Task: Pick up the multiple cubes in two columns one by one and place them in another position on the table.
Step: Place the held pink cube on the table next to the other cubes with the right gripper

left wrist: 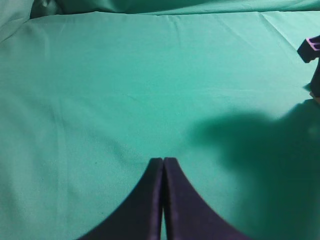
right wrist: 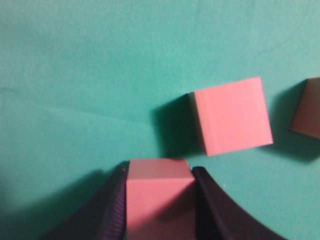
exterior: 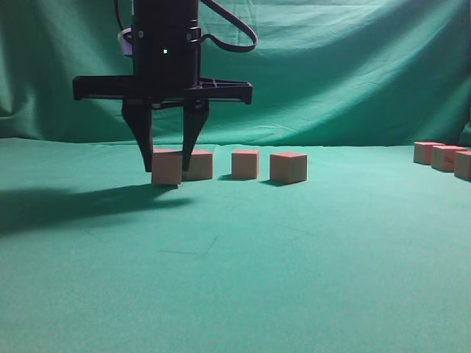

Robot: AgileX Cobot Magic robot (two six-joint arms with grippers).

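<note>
My right gripper (exterior: 166, 168) reaches across to the left of the exterior view and is shut on a cube (exterior: 167, 170), pinching its two sides at table height. The right wrist view shows this cube (right wrist: 159, 195) filling the gap between the black fingers (right wrist: 112, 210). Just behind it a second cube (exterior: 199, 165) sits on the green table (exterior: 235, 265), and two more (exterior: 245, 164) (exterior: 288, 167) continue the row to the right. Whether the held cube touches the cloth I cannot tell. My left gripper (left wrist: 163, 160) hangs shut and empty over bare cloth.
Three more cubes (exterior: 447, 158) are clustered at the far right edge. A green backdrop cloth (exterior: 331, 73) hangs behind the table. In the right wrist view a loose cube (right wrist: 231, 116) lies ahead of the fingers and another (right wrist: 307, 107) at the right edge.
</note>
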